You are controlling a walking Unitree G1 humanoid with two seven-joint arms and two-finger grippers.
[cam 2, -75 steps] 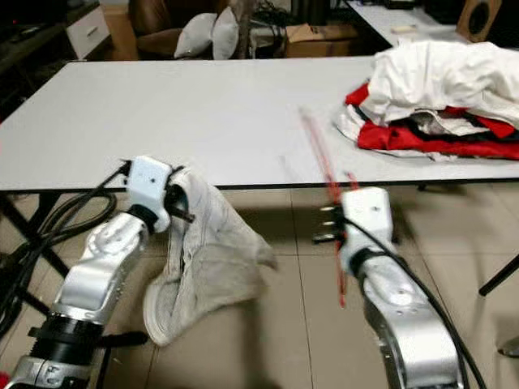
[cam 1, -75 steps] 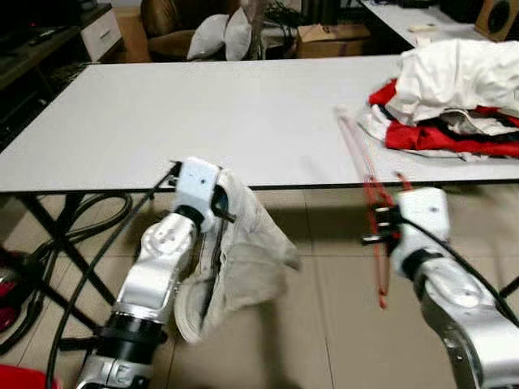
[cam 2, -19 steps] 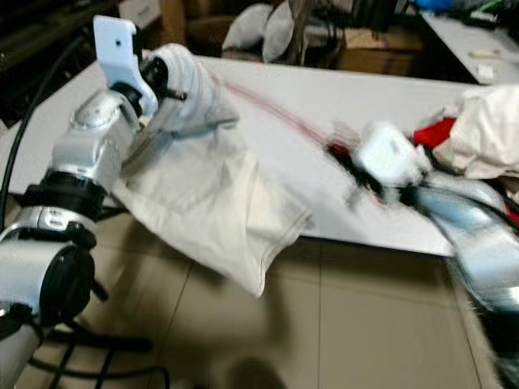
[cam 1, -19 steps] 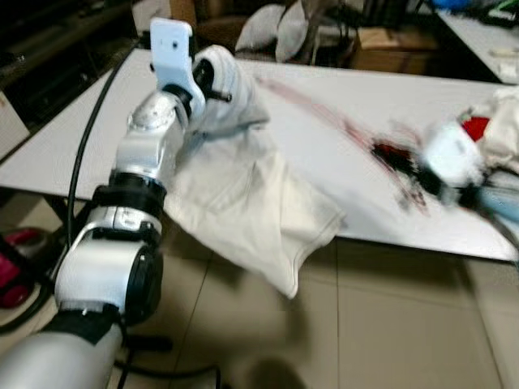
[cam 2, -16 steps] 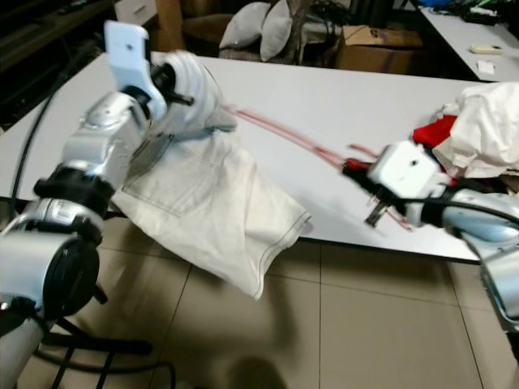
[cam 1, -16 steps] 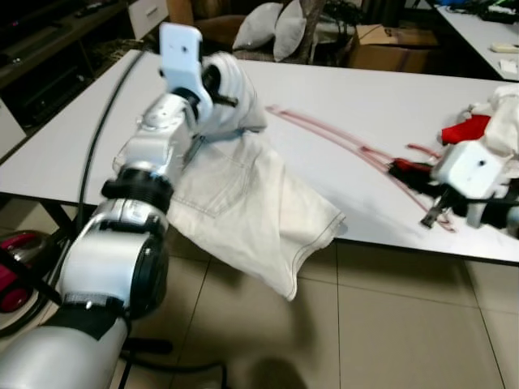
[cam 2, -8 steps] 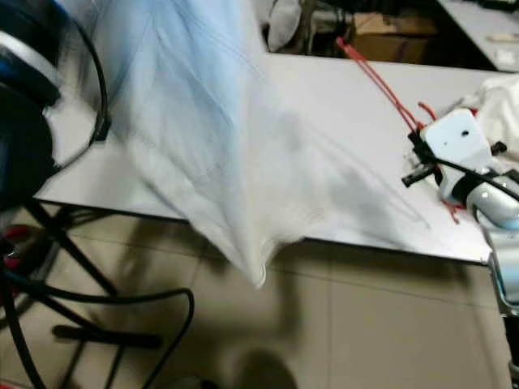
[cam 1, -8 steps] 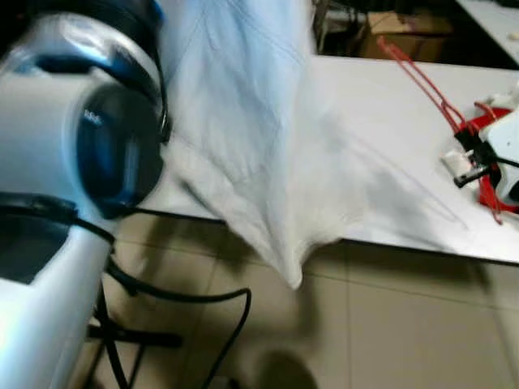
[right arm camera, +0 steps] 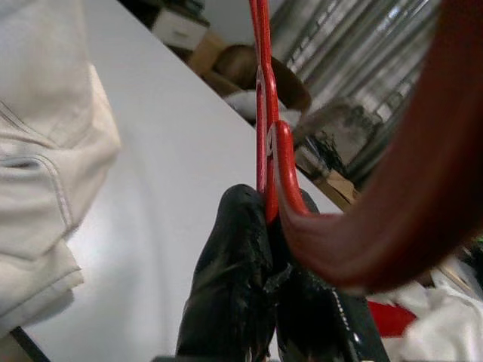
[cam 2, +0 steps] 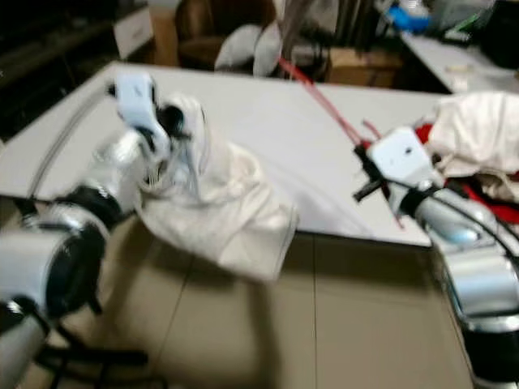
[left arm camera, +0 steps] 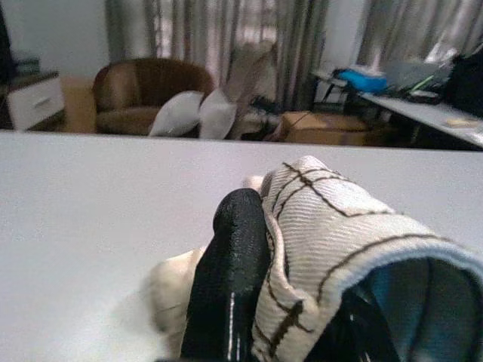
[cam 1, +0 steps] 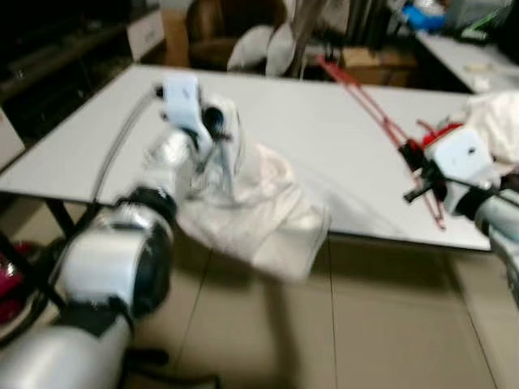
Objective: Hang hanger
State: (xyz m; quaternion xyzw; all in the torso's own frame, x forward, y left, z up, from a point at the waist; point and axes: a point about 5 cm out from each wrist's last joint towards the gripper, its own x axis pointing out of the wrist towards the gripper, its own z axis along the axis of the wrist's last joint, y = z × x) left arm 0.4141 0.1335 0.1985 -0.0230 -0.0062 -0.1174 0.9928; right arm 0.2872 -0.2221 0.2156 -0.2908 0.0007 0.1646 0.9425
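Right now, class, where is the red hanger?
The red hanger is on the robot's right, gripped by the right gripper over the white table's right part, beside the clothes pile.

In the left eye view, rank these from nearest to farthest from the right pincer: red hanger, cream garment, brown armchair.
1. Red wire hanger: clamped in the right pincer, at the table's right.
2. Cream fabric garment: held by the left pincer, draped over the near table edge.
3. Brown leather armchair: beyond the table's far side.
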